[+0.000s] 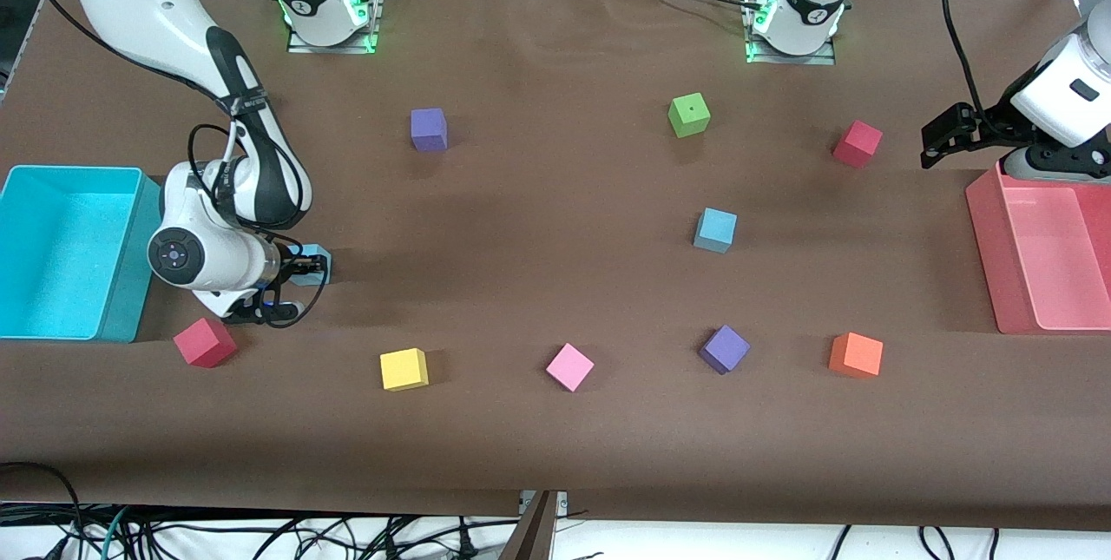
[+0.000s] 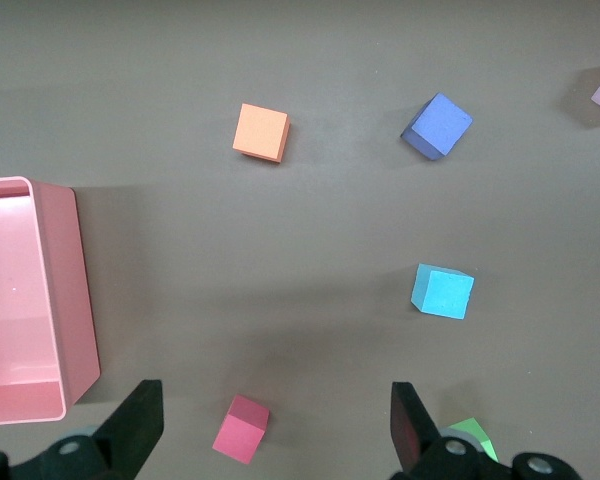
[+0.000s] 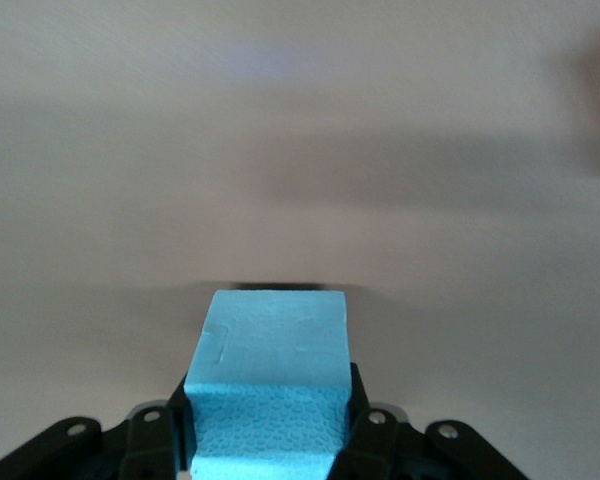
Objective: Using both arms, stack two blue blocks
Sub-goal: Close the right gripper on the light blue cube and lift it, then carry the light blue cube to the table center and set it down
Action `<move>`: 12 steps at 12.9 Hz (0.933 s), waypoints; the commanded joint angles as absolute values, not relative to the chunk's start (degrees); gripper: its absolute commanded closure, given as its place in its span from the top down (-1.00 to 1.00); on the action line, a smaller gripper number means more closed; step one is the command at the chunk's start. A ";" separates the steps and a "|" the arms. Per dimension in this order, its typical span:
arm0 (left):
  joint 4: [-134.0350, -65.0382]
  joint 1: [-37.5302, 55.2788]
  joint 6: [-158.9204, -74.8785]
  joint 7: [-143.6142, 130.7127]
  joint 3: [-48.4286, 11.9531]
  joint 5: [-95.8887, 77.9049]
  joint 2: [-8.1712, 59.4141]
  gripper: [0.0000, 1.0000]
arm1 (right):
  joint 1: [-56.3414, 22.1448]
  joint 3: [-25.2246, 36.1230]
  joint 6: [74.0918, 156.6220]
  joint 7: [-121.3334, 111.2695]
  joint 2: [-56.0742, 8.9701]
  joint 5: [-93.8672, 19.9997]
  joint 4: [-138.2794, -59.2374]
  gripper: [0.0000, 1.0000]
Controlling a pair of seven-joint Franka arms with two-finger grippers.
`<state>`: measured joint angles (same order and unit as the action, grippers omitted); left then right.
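My right gripper [image 3: 268, 425] clamps one blue block [image 3: 270, 385] by its flat sides near the cyan-bin end; the foam looks light and squashy. My left gripper [image 2: 275, 420] waits, fingers apart, over the pink-bin end.

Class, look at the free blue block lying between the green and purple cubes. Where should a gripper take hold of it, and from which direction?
Come straight down from above and close on two opposite side faces of the blue block. It rests flat on the table, slightly rotated, so the gripper should probably turn to match. No cube touches it. The open left gripper is the free one; the right gripper holds the other block.
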<state>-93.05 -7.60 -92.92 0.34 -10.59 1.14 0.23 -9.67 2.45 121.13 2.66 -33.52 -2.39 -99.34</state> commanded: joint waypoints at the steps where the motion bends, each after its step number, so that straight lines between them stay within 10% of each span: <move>1: -92.02 -8.09 -92.11 0.79 -10.72 0.00 0.18 1.00 | -12.03 -1.74 114.54 11.22 -32.69 -2.90 -92.40 -0.43; 12: -92.02 -8.09 -91.93 0.79 -10.72 0.00 0.17 1.00 | -40.24 -3.43 123.46 47.97 -43.32 -2.90 -77.52 -0.43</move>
